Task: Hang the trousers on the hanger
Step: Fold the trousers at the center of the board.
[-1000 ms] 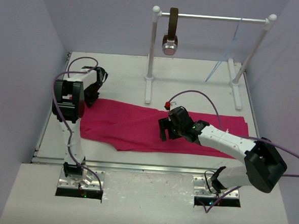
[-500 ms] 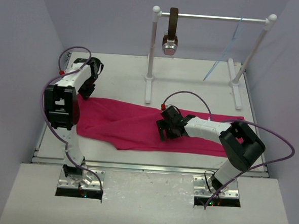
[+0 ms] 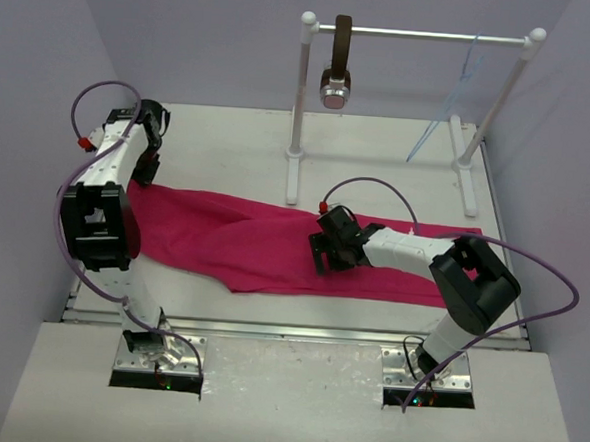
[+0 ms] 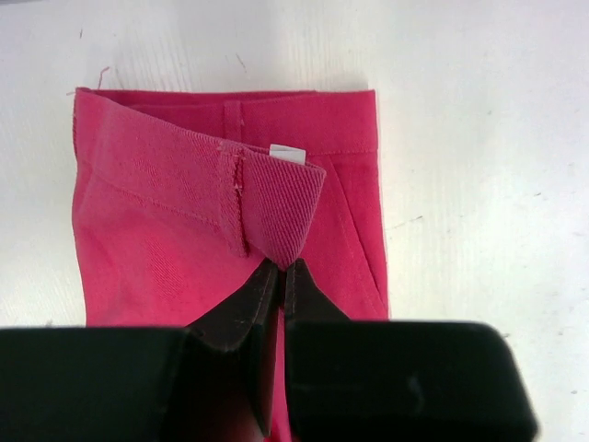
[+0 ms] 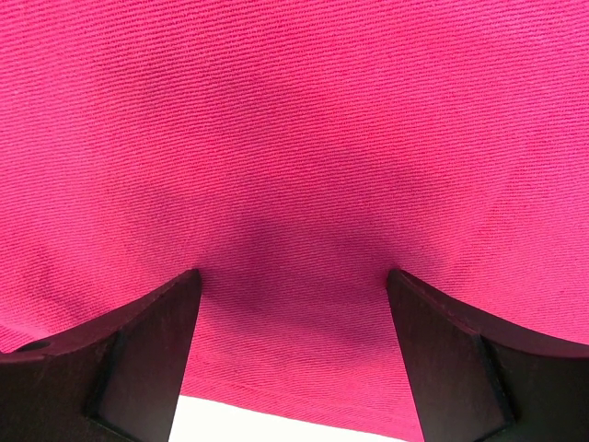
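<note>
The trousers [image 3: 273, 250] lie across the surface [image 3: 378, 166], waistband at 9 o'clock pinched by the clenched left tool [image 4: 281, 269]. The right tool [image 5: 293, 276] is released, perhaps pressed on cloth. A second pinch is advised before lifting toward the hanger [image 3: 429, 124] at 1 o'clock.

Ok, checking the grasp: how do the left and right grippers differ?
The left gripper is shut, pinching the trousers at the waistband; the right gripper stands open, holding nothing. The left is at the trousers' left end, the right over their middle. The left is raised, the right is down at the fabric.
</note>
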